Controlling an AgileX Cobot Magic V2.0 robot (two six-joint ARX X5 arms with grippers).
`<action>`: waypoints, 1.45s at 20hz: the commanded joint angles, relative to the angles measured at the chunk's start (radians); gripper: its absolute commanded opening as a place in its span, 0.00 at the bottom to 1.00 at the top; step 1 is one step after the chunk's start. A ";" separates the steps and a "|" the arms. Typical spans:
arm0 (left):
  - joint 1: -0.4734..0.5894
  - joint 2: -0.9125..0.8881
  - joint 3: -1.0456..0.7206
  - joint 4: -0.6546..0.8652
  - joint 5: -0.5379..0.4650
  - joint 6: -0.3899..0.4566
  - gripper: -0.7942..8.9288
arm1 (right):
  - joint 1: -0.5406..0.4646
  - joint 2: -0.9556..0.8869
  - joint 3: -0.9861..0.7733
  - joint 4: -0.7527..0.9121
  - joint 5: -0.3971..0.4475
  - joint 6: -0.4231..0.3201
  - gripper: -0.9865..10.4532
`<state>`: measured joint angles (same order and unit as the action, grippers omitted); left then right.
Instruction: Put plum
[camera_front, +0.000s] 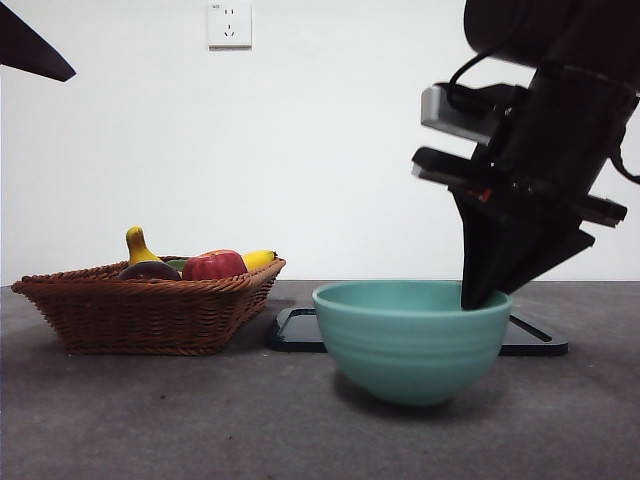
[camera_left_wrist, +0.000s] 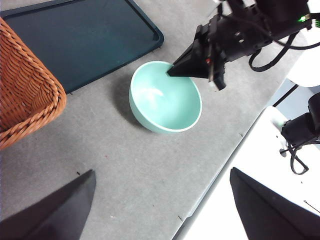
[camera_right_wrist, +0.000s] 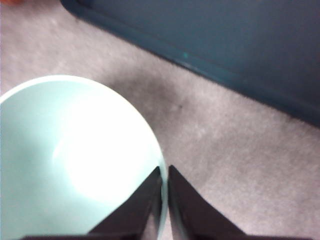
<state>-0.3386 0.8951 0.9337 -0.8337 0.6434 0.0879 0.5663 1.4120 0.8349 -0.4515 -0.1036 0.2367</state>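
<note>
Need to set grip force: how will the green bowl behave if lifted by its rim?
The bowl looks rigid and glossy: probably no flex, but it may slip. The right gripper pinches one side of the rim, so it would likely tilt. Its narrow base could let it rock.

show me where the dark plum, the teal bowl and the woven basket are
dark purple plum (camera_front: 149, 270), front view, on its rounded top showing above the basket rim
teal ceramic bowl (camera_front: 410, 345), front view, on its outer wall
brown woven wicker basket (camera_front: 140, 315), front view, on its front wall
</note>
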 joint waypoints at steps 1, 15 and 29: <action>-0.004 0.006 0.008 0.011 0.006 0.009 0.52 | 0.008 0.028 0.006 0.012 0.002 0.011 0.09; -0.004 0.006 0.008 0.011 0.006 0.009 0.52 | 0.007 0.000 0.018 -0.016 0.004 0.026 0.34; -0.004 0.006 0.008 0.010 0.006 0.008 0.52 | 0.008 -0.520 0.154 -0.410 -0.131 -0.013 0.34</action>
<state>-0.3386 0.8951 0.9337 -0.8337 0.6434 0.0879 0.5678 0.8837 0.9737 -0.8631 -0.2310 0.2337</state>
